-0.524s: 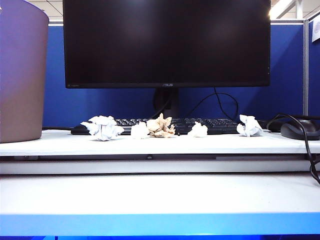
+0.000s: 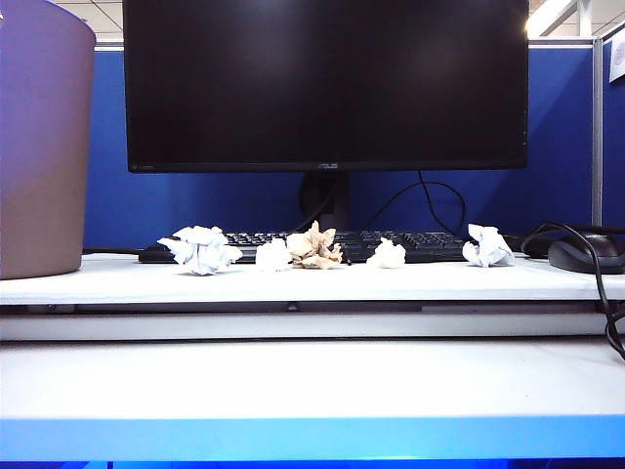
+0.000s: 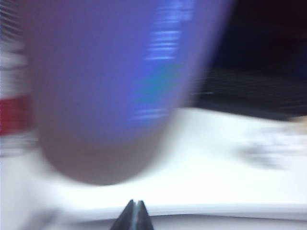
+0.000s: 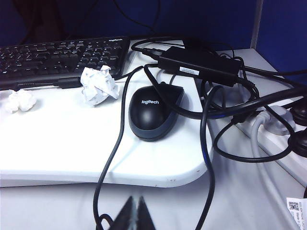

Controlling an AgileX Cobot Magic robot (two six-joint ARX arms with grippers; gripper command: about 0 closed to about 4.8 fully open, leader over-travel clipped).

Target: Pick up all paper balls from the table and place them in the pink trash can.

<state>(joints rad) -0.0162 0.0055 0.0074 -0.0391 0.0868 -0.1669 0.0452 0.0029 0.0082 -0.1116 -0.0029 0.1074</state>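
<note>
The table (image 2: 312, 391) is seen first, with its blue front edge closest and a raised white shelf behind it. No arm is seen in the exterior view. In the left wrist view, the left gripper (image 3: 135, 214) is seen low in front of the shelf edge, with its 2 dark tips pressed together and nothing held. The pink trash can (image 3: 110, 86) is seen big and blurry just past it. In the right wrist view, the right gripper (image 4: 135, 213) is seen with its 2 tips together too, and nothing is held.

5 paper balls are lined up on the shelf, right in front of the keyboard (image 2: 322, 244). A white ball (image 2: 202, 249) is nearest the trash can (image 2: 39, 147). Next, a small white ball (image 2: 272, 255) is touched by the tan ball (image 2: 314, 247). Then another white ball (image 2: 388, 255) is found, and the last white ball (image 2: 487, 246) is beside the mouse (image 4: 154, 111). The monitor (image 2: 327, 83) is set behind the keyboard.
</note>
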